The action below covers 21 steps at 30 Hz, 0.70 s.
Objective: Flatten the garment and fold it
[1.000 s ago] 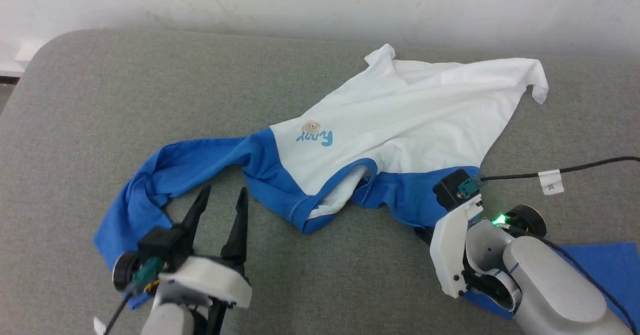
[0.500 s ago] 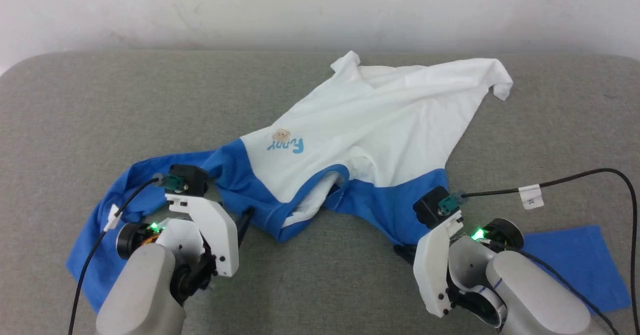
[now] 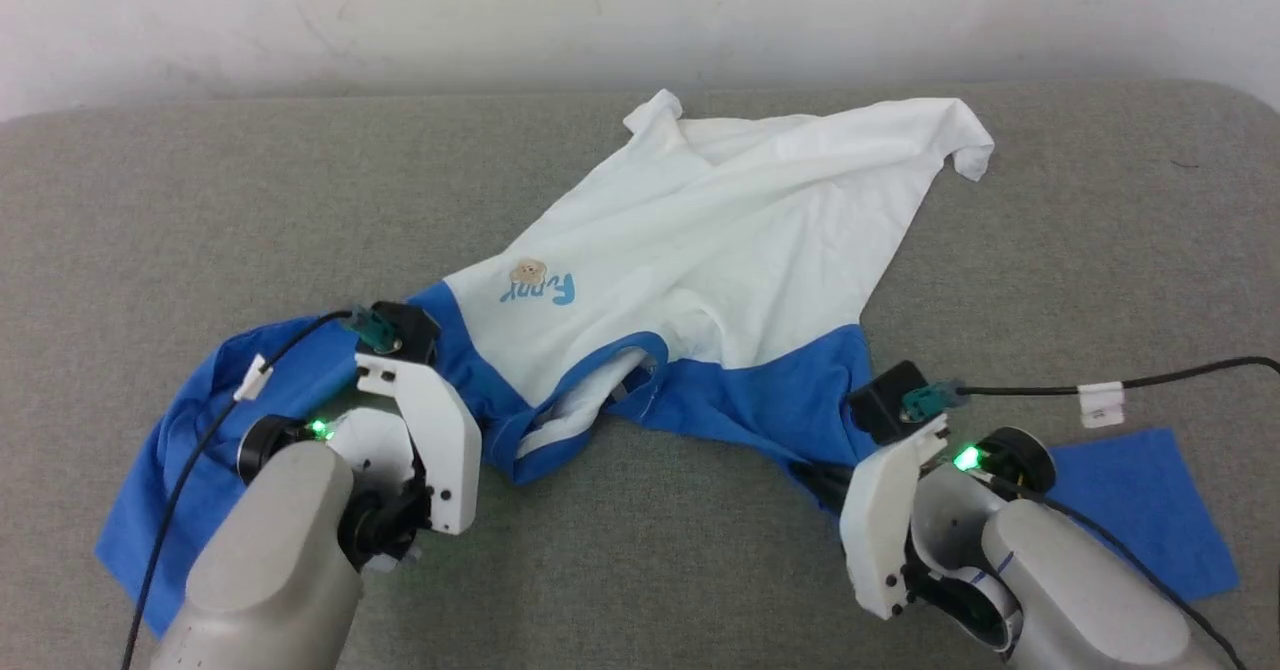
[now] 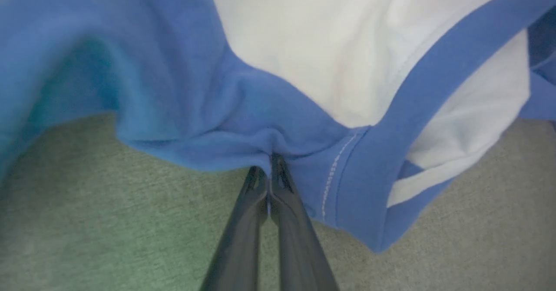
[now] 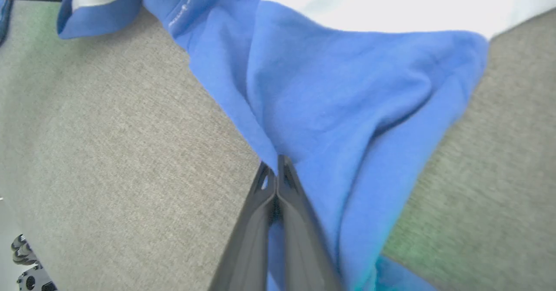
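**Both hands clamped on the shirt's blue shoulders**

The white-and-blue long-sleeved shirt (image 3: 720,250) lies spread across the grey fabric-covered surface (image 3: 150,200), chest up and wrinkled. Its white body fans away toward the pale wall (image 3: 600,20). The left hand (image 4: 269,163) has its two dark fingers pressed together on a bunched fold of blue shoulder cloth, just beside the stitched neck trim (image 4: 391,121). The right hand (image 5: 276,165) is likewise pinched tight on the blue edge of the other shoulder.

From the head camera, the open neckline (image 3: 590,390) sags between the two wrists. The small blue lettering (image 3: 540,292) and tan patch (image 3: 528,272) sit just above it. One blue sleeve (image 3: 190,430) trails out past the left arm, crumpled. The other sleeve (image 3: 1140,500) lies flat beside the right forearm. A black cable (image 3: 1180,382) runs off the right wrist.
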Available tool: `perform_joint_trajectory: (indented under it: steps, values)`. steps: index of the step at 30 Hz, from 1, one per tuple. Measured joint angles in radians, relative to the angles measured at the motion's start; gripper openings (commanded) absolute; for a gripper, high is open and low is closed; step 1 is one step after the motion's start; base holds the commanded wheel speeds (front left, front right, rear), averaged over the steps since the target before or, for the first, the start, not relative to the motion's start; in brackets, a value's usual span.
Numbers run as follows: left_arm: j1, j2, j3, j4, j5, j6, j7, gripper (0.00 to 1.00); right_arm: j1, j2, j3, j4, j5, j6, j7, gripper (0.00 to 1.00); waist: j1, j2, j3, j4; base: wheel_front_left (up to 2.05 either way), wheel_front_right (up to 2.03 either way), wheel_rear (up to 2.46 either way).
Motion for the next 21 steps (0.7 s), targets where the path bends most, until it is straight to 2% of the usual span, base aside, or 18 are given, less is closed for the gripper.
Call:
perform_joint_trajectory:
  steps: [6, 12, 17, 21]
  values:
    - [0.051, 0.013, -0.006, 0.0, 0.008, 0.002, -0.197, 0.0, 0.017, -0.024, -0.049, 0.005, -0.019, -0.001, -0.088, 0.0, 0.0, 0.0, -0.031, 0.009, 0.0, 0.0, 0.0]
    - [0.107, 0.056, 0.046, -0.12, 0.043, 0.075, -0.385, 0.0, 0.054, -0.053, -0.142, -0.066, -0.074, -0.002, -0.2, 0.0, 0.0, 0.0, -0.078, 0.024, 0.0, 0.0, 0.0]
    - [0.126, 0.1, 0.094, -0.337, 0.084, 0.149, -0.461, 0.0, 0.109, -0.066, -0.253, -0.227, -0.148, -0.002, -0.217, 0.0, -0.0001, 0.0, -0.12, 0.034, 0.0, 0.0, 0.0]
    - [0.119, 0.137, 0.139, -0.529, 0.112, 0.209, -0.471, 0.0, 0.119, -0.067, -0.361, -0.427, -0.211, -0.002, -0.19, 0.0, -0.0002, 0.0, -0.142, 0.033, 0.0, 0.0, 0.0]
